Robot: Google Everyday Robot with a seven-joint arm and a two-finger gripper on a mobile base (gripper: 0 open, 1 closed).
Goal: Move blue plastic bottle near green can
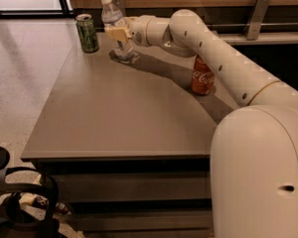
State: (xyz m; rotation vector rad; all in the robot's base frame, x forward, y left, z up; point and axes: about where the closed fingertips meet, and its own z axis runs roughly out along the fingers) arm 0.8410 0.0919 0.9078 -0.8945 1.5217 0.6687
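The blue plastic bottle, clear with a white cap, stands tilted slightly at the far left part of the grey table. My gripper is at the bottle's middle, its yellowish fingers around the label. The green can stands upright on the table's far left corner, a short gap to the left of the bottle. My white arm reaches in from the right across the table.
A red Coca-Cola can stands at the right side of the table, partly behind my arm. A wooden wall and a metal rail run behind the table. Dark bags lie on the floor at the lower left.
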